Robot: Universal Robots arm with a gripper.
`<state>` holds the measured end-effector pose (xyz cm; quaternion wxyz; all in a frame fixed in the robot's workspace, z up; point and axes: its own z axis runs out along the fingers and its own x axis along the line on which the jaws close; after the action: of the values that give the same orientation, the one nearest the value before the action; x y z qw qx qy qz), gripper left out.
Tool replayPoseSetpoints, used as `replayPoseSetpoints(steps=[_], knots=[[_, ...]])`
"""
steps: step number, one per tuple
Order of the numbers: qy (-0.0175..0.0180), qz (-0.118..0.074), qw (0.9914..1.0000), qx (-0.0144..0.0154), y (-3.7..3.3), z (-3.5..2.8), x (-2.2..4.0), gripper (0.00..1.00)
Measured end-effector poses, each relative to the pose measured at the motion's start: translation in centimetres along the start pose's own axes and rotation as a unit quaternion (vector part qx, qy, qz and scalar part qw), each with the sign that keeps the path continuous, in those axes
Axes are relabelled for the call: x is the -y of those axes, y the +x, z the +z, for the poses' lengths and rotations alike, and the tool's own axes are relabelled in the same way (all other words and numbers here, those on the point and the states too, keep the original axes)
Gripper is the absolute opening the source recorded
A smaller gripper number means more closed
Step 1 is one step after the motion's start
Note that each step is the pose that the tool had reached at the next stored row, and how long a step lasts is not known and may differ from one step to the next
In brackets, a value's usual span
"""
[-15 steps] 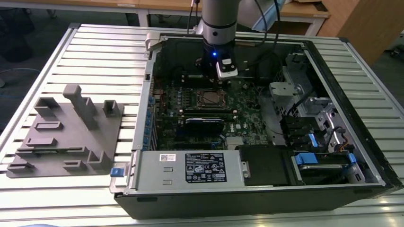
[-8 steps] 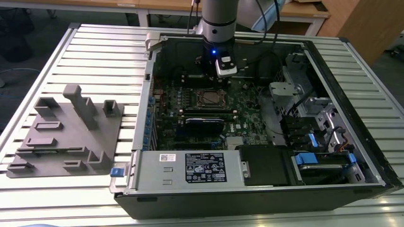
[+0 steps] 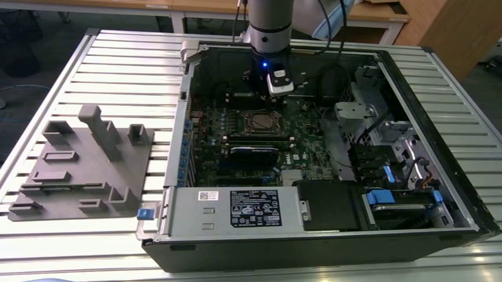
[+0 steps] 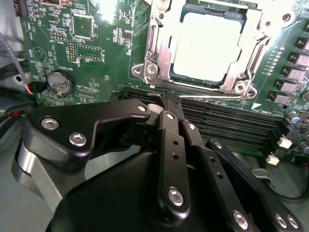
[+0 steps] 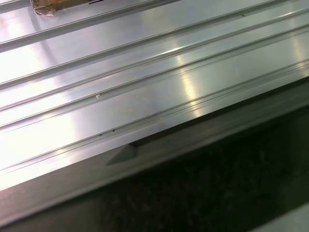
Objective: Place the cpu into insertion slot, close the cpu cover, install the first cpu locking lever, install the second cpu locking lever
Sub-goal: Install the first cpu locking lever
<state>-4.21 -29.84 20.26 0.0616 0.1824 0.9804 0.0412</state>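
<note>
cpu (image 4: 205, 46) in insertion slot (image 4: 145, 71), cpu cover (image 4: 251, 48) down

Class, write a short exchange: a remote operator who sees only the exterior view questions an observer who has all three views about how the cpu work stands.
Operator: The exterior view tells me little about the board's middle. What lies there?
Observer: In the second wrist view the cpu lies seated, its pale metal top bare.
Operator: And around it?
Observer: The cpu cover appears to be down, a silvery frame surrounding the chip's top.
</note>
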Motion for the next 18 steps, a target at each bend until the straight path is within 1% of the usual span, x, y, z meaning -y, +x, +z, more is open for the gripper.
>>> replayPoseSetpoints(steps=[2, 7, 11, 18], knots=[[-0.0003, 0.000, 1.00000, 0.0005, 0.05, 0.00, 0.01, 0.11], [-0.0002, 0.000, 1.00000, 0.0005, 0.06, 0.00, 0.02, 0.11], [0.0013, 0.014, 0.99990, 0.0019, 0.07, 0.02, 0.03, 0.11], [0.0012, 0.015, 0.99989, 0.0020, 0.18, 0.01, 0.04, 0.11]])
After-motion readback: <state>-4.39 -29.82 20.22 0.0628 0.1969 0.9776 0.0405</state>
